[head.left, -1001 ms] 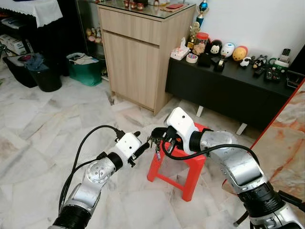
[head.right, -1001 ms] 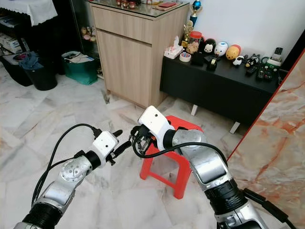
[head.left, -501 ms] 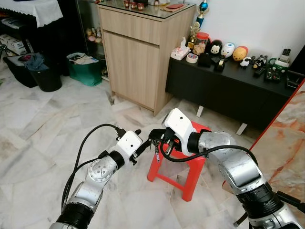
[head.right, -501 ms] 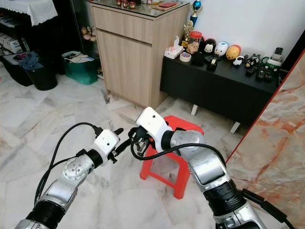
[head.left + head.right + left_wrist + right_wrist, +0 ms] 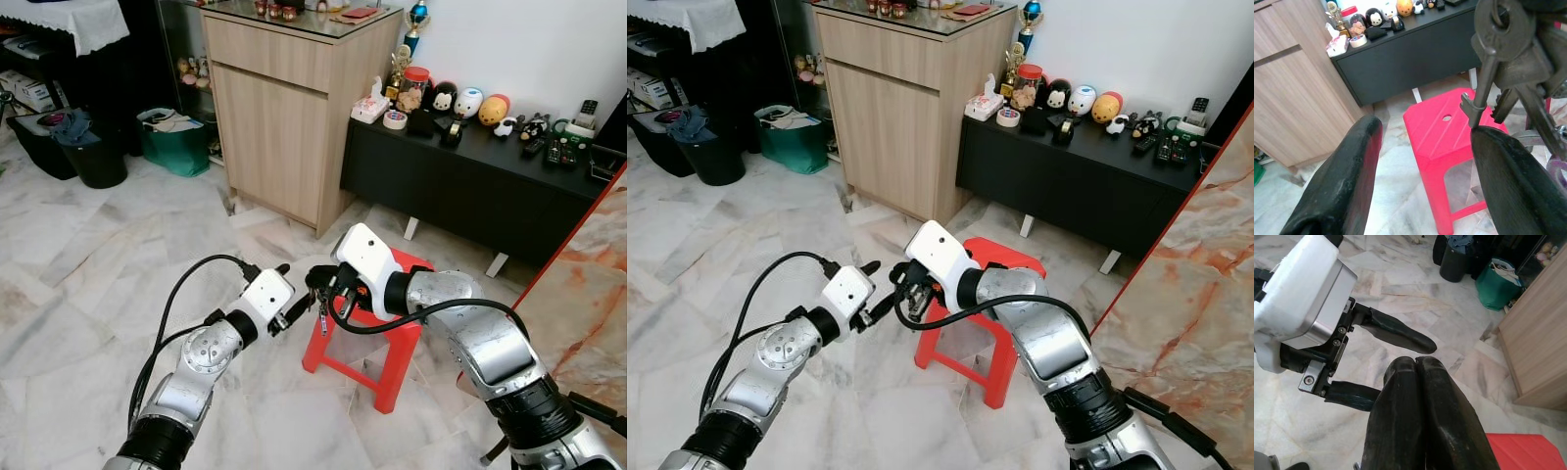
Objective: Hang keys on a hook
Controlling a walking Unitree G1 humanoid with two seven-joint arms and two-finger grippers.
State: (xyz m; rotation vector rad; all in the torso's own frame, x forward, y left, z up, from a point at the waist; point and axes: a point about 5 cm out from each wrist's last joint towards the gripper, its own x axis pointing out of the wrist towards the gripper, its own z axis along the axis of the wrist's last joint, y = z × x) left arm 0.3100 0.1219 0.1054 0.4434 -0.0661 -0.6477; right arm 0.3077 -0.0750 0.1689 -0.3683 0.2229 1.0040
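above the red stool [image 5: 377, 333], the right tool [image 5: 323, 286] is clenched on the keys [image 5: 1501, 58], which dangle beside the spread fingers [image 5: 1342, 176] of the left tool [image 5: 299, 302]. no hook is visible, so hanging seems still ahead.

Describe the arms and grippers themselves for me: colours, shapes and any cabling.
Both arms are silver metal with black ribbed bands and rounded joints. Each wrist ends in a blocky white housing, silver-edged with small screws. The left gripper and right gripper each have two long, rounded black fingers. A black cable loops beside the left arm; another loops across the right forearm.
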